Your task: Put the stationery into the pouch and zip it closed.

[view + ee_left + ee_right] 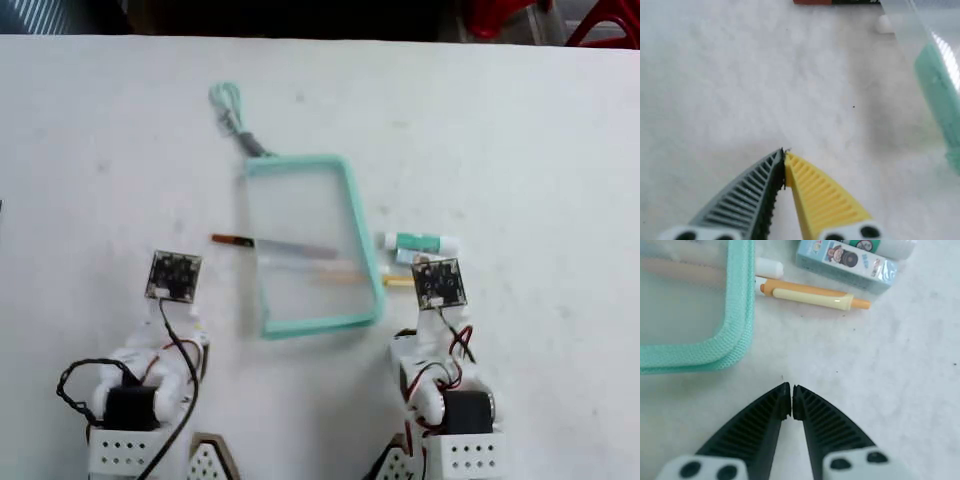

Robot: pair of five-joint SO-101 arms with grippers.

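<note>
Treat the task as hardly started: your left gripper [784, 151] and right gripper [791, 387] are closed and empty, and the pen [810, 294] lies partly under the pouch, the small box [845, 262] beside it.

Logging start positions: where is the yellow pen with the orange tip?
In the high view the yellow pen lies partly under the mint-edged clear pouch, its clip end sticking out to the right, just ahead of the right gripper, beside the light blue box.

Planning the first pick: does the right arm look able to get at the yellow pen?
Probably yes: the yellow pen's clip end lies on bare table ahead of the right gripper, nothing between. The jaws are shut, and a blue box lies close beside the pen.
</note>
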